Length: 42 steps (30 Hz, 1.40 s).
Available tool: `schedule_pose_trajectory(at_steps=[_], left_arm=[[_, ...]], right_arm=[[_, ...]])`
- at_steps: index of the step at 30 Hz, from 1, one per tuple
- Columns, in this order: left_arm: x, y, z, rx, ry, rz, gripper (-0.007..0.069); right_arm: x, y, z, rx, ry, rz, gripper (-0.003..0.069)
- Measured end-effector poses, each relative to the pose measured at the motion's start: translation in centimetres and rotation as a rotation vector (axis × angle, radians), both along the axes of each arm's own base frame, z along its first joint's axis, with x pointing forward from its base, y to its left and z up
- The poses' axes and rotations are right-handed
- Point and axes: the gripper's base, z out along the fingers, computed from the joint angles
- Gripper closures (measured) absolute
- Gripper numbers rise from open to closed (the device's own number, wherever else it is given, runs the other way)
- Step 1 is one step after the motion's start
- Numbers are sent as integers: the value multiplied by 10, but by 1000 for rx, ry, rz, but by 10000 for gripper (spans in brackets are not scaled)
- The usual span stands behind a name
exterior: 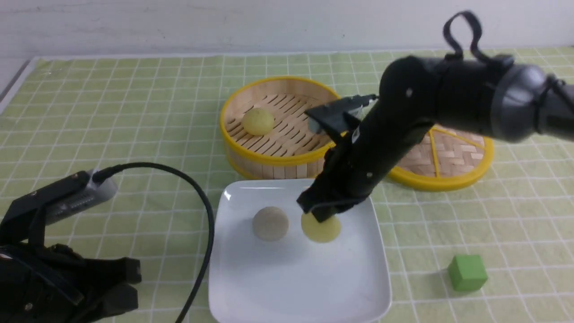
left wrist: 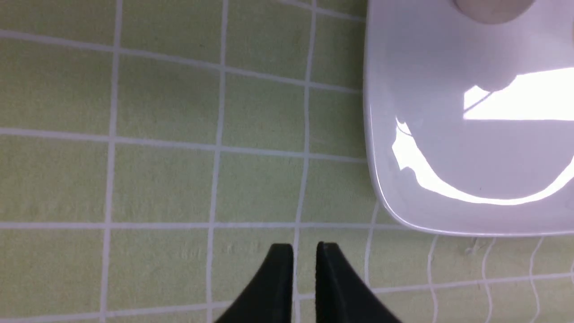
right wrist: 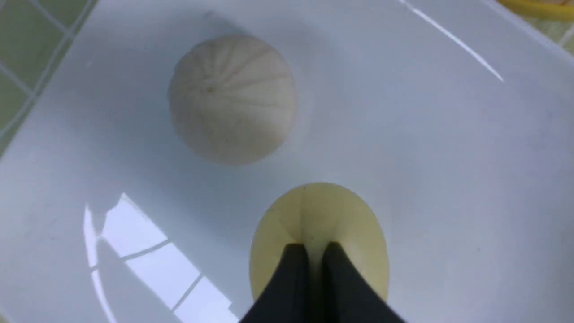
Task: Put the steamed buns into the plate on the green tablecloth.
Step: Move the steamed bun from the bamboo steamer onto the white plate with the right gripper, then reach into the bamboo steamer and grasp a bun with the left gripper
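The white square plate (exterior: 278, 287) lies on the green tablecloth (exterior: 112, 112) at the front centre. My right gripper (exterior: 323, 216) is shut on a pale yellow steamed bun (exterior: 322, 229), pinching its top, low over the plate; the same bun (right wrist: 314, 215) shows squeezed between the fingers in the right wrist view. A second yellow bun (exterior: 258, 121) sits in the bamboo steamer basket (exterior: 278, 157). My left gripper (left wrist: 305, 251) is slightly open and empty over the cloth beside the plate's (left wrist: 448, 170) corner.
A greyish-beige bun (exterior: 270, 223) rests on the plate beside the yellow one, also seen in the right wrist view (right wrist: 232, 98). The woven lid (exterior: 448, 157) lies right of the basket. A small green cube (exterior: 467, 272) sits front right. A black cable (exterior: 197, 202) arcs by the plate.
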Motion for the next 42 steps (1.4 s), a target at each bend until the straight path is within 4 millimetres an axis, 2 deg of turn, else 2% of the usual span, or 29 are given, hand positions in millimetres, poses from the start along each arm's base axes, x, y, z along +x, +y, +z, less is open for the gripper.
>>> schedule_pose_trajectory(at_steps=[4,5,6,8,9,10,11,12,14,15,16,17,19,20,22,25,26,27,29,31,35,38,41,42], left_arm=[[1,0,0,2,-7,3,504],[1,0,0,2,-11,4,501],[2,1,1,3,-17,7,498],[2,1,1,3,-19,8,496],[2,1,1,3,-19,8,496],[2,1,1,3,-20,9,494],[2,1,1,3,-20,9,493],[2,1,1,3,-19,8,489],[2,1,1,5,-22,9,486],[2,1,1,5,-22,9,485],[3,1,1,6,-29,11,484],[3,1,1,7,-38,15,483],[5,2,2,9,-55,22,482],[6,2,2,10,-64,26,481],[7,2,3,13,-83,34,481],[10,3,4,16,-112,45,481],[10,3,4,16,-111,45,481],[12,4,4,18,-126,53,481],[15,4,3,22,-129,61,481],[18,4,-1,22,-115,65,481],[26,4,-7,39,-74,44,481],[40,2,0,57,-37,-1,502],[68,-2,27,57,-32,-47,591],[70,-2,29,57,-31,-51,595]], right_arm=[[3,3,-22,-1,-23,-29,579],[5,4,-26,0,-28,-36,537],[6,4,-26,4,-33,-43,437],[6,3,-24,4,-28,-42,305],[7,3,-23,3,-24,-41,293],[8,0,-16,-8,-9,-27,200],[8,-1,-15,-10,-8,-25,179],[11,-7,-1,-24,-5,-12,114],[15,-20,29,-51,-23,11,63],[16,-23,34,-52,-29,8,62],[19,-37,61,-80,-60,13,71],[19,-44,72,-100,-72,16,83],[20,-64,101,-141,-104,4,149],[18,-73,112,-152,-112,-7,197],[11,-93,134,-166,-111,-47,344],[0,-111,151,-167,-130,-83,528],[-2,-114,154,-164,-137,-88,556],[-10,-123,160,-167,-146,-104,632],[-25,-135,166,-165,-151,-125,671],[-43,-147,168,-168,-146,-144,673],[-76,-164,157,-182,-107,-166,673],[-104,-172,137,-193,-47,-166,673],[-128,-178,115,-190,-17,-171,673],[-129,-179,113,-190,-16,-172,673]])
